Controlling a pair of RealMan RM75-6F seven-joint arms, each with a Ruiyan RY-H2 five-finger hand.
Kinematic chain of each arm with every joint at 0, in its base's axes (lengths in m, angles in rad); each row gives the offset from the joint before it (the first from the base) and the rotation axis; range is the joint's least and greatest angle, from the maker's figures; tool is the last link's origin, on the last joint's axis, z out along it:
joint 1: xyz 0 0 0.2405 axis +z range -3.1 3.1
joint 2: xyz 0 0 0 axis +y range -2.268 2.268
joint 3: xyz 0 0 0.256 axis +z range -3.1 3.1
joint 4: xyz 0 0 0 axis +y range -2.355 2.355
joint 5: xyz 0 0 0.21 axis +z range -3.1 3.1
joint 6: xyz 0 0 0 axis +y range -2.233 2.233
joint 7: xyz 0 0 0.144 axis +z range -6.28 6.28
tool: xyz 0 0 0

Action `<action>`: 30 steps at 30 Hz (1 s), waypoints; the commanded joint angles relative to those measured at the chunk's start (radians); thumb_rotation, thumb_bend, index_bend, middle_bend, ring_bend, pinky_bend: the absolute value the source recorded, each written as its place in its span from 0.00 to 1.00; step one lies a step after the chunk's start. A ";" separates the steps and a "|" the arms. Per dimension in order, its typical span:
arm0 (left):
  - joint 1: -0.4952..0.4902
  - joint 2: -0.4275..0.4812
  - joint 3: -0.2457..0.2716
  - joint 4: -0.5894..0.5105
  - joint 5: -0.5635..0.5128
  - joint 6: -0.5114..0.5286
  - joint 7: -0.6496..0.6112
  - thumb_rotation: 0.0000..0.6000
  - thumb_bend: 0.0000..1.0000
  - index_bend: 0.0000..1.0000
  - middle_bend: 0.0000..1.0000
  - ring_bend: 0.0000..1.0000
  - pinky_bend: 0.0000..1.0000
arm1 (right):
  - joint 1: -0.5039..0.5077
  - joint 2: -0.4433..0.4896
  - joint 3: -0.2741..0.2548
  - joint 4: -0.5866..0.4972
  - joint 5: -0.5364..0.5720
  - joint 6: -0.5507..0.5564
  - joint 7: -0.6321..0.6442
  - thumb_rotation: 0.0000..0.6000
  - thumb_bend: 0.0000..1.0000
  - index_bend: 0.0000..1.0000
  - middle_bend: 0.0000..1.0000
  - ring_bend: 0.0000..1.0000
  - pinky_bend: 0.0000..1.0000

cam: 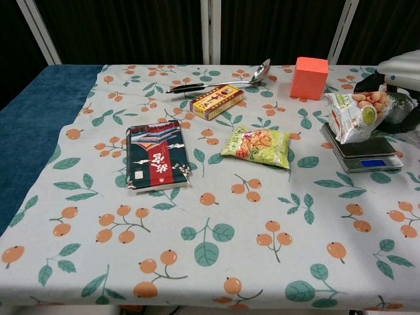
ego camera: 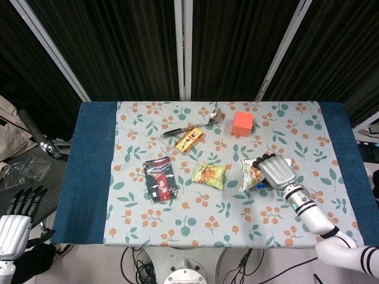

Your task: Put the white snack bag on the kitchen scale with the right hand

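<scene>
My right hand point(ego camera: 276, 170) grips the white snack bag point(ego camera: 253, 173), printed with nuts, and holds it in the air over the kitchen scale point(ego camera: 263, 186). In the chest view the white snack bag point(cam: 355, 115) hangs above the scale's dark platform point(cam: 362, 147), its lower tip close to the plate; contact cannot be told. There my right hand point(cam: 399, 82) sits at the right edge, partly cut off. My left hand point(ego camera: 16, 219) hangs off the table at the lower left, fingers spread, holding nothing.
On the floral cloth point(ego camera: 195, 219) lie a green snack bag point(ego camera: 208, 175), a dark red-and-black packet point(ego camera: 160, 180), a yellow-red box point(ego camera: 189, 139), a ladle point(ego camera: 192, 125) and an orange cube point(ego camera: 243, 123) behind the scale. A blue cloth point(ego camera: 89, 171) covers the table's sides.
</scene>
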 commanded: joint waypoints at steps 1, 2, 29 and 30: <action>-0.003 -0.001 -0.001 0.003 -0.006 -0.008 -0.006 1.00 0.02 0.05 0.04 0.00 0.00 | 0.039 -0.037 0.011 0.053 0.030 -0.031 -0.032 1.00 0.27 0.52 0.38 0.32 0.40; -0.004 -0.001 -0.003 0.004 -0.008 -0.010 -0.007 1.00 0.02 0.05 0.04 0.00 0.00 | 0.046 -0.043 0.010 0.062 0.035 -0.038 -0.037 1.00 0.27 0.52 0.38 0.32 0.40; -0.015 -0.008 -0.003 0.017 -0.012 -0.030 -0.022 1.00 0.02 0.05 0.04 0.00 0.00 | 0.111 -0.049 -0.023 0.099 0.161 -0.092 -0.037 1.00 0.07 0.00 0.08 0.00 0.11; -0.014 -0.007 -0.002 0.015 -0.012 -0.028 -0.021 1.00 0.02 0.05 0.04 0.00 0.00 | 0.110 -0.042 -0.025 0.093 0.165 -0.092 -0.035 1.00 0.07 0.00 0.06 0.00 0.10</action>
